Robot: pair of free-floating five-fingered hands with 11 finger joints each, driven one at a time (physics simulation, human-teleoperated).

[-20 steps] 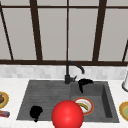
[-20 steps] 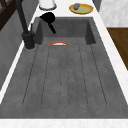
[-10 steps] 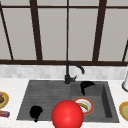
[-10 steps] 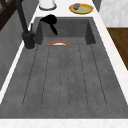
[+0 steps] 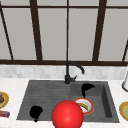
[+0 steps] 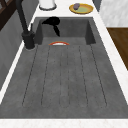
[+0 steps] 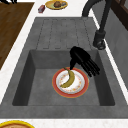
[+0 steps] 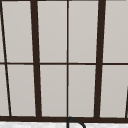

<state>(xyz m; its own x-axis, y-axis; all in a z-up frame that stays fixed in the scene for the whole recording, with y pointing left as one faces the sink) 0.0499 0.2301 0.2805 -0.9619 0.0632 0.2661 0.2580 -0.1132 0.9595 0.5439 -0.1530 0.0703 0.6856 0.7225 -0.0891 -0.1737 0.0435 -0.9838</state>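
2 hands hover: the right hand [image 7: 83, 61], fingers straight and holding nothing, hangs above the plate [image 7: 83, 86], where a clumsy dip might knock the banana [image 7: 68, 79] off.

Yellow banana [image 7: 68, 79] lying curved on red-rimmed white plate [image 7: 83, 87], on the sink basin floor

Sink [image 6: 65, 85]: matt grey, speckled, stone-like, ribbed drainer at frame centre. Tap [image 6: 25, 27]: matt black metal, upper left. Counter [image 6: 110, 47]: smooth white marbled stone. Floor [image 7: 12, 27]: brown wood, upper right. Plate [image 7: 83, 87]: glazed ceramic, red rim.
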